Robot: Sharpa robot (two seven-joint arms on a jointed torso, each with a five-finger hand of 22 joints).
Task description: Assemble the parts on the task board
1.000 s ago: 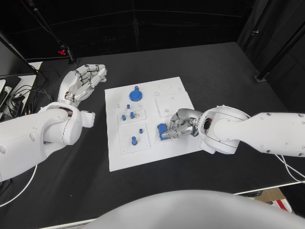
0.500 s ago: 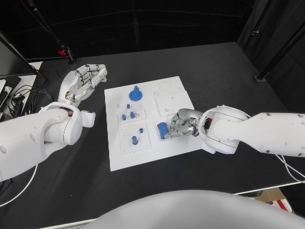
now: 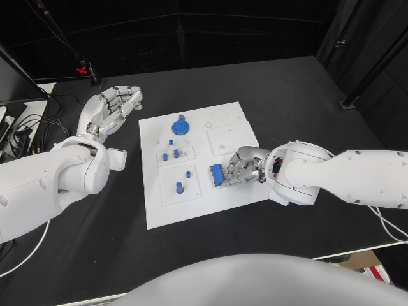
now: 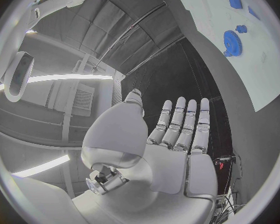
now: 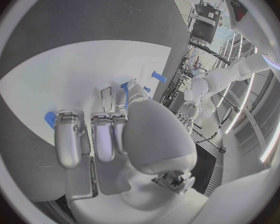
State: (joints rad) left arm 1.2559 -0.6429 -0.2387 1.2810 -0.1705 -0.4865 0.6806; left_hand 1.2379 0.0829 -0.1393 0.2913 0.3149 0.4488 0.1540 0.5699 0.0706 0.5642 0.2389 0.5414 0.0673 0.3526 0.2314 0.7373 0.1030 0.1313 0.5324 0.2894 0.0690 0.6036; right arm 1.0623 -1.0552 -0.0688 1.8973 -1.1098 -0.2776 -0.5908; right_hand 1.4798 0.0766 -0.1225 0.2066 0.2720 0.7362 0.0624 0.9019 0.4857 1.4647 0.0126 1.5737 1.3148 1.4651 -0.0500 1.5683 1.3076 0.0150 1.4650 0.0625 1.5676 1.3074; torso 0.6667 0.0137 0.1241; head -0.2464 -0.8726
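We see the left hand (image 3: 110,108) raised over the black table (image 3: 94,248) just off the task board's (image 3: 190,207) left far corner, palm up, fingers straight and apart, holding nothing. On the board, a blue gear (image 3: 181,126) sits near the far edge, a few small blue pegs (image 3: 171,154) stand in a square recess left of centre, and two more blue pegs stand on the plate nearer the front edge. Toward the board's right edge, the right hand (image 3: 245,167) rests low on the plate, its fingers curled beside a blue block (image 3: 218,174); from the wrist, a blue part (image 5: 50,118) peeks out beside the fingertips (image 5: 67,119).
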